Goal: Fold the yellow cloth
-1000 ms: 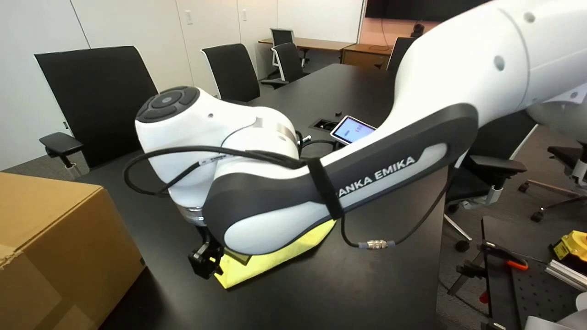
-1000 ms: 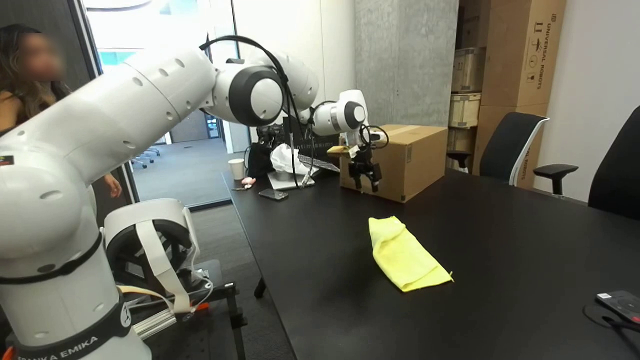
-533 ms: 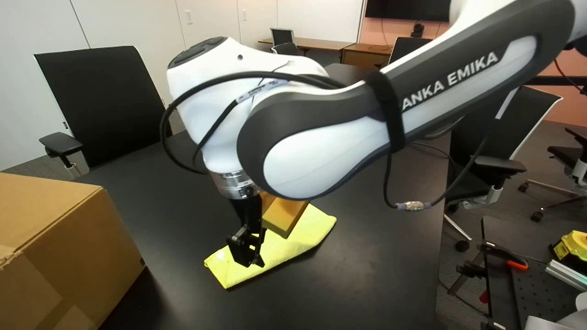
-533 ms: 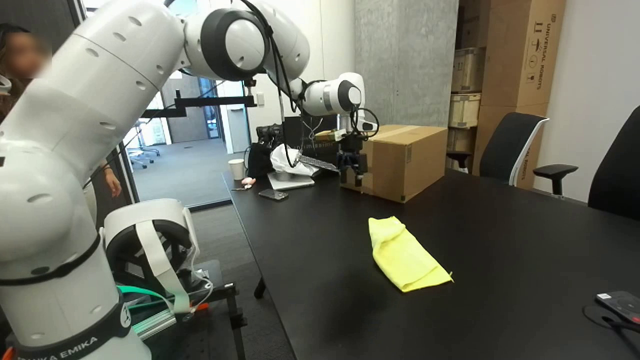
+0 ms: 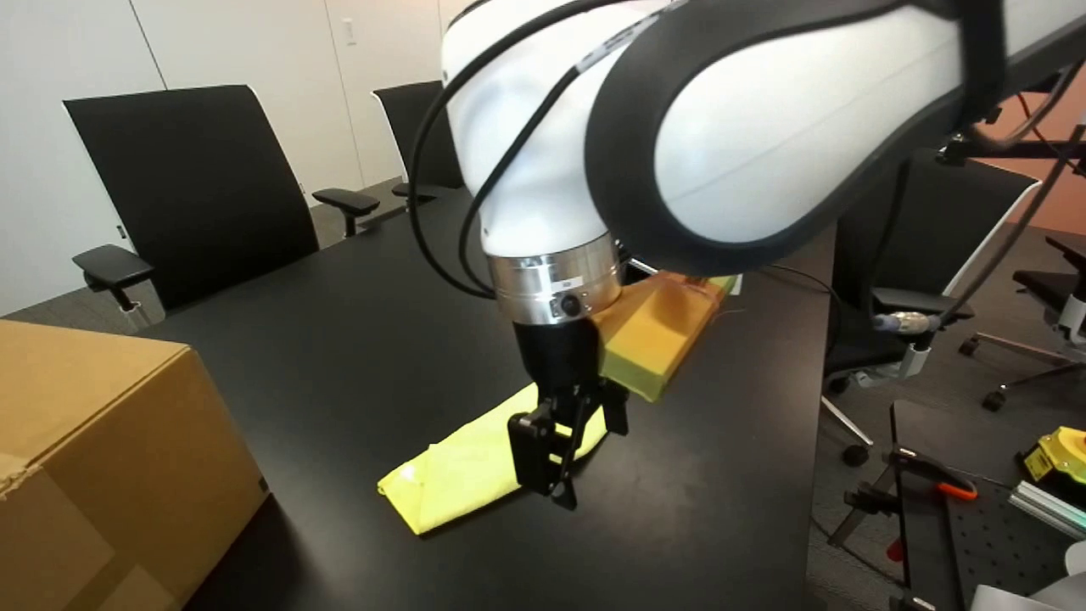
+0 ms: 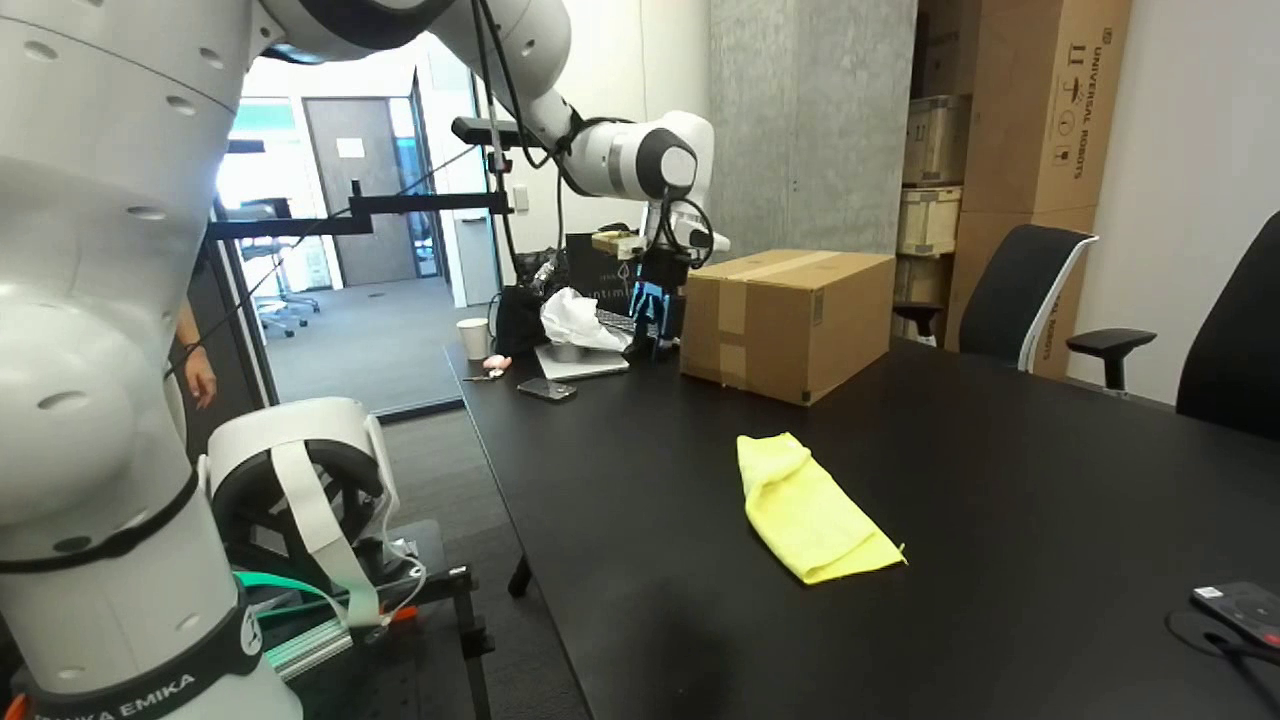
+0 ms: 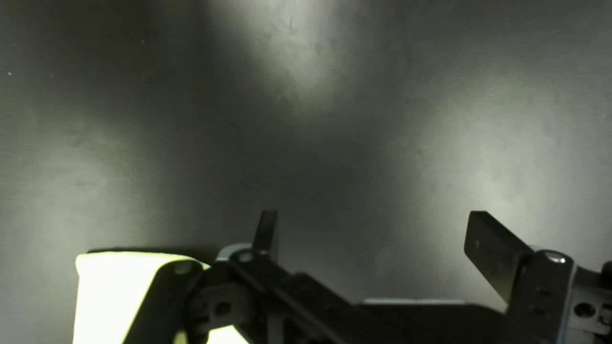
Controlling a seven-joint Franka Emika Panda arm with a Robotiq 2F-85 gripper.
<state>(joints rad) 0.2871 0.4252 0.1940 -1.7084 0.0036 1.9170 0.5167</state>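
The yellow cloth (image 5: 462, 479) lies on the dark table as a long folded strip. In an exterior view its far end (image 6: 775, 460) has a raised, curled fold, and its near end is flatter. In the wrist view part of it (image 7: 103, 296) shows at the lower left, partly hidden behind a finger. My gripper (image 5: 591, 454) is in front of part of the cloth in that exterior view. In an exterior view the gripper (image 6: 652, 335) is well apart from the cloth. In the wrist view the gripper (image 7: 373, 234) is open, with a wide gap and only bare table between its fingertips.
A cardboard box (image 6: 770, 320) stands on the table, close to the gripper in that view. A laptop (image 6: 580, 362), phone (image 6: 547, 389) and paper cup (image 6: 474, 338) are near the table's edge. A remote (image 6: 1240, 612) lies at the right. Chairs (image 5: 187, 195) surround the table.
My gripper has moved right across the cloth in an exterior view, and left and slightly up, past the box, in an exterior view. The cloth has not moved.
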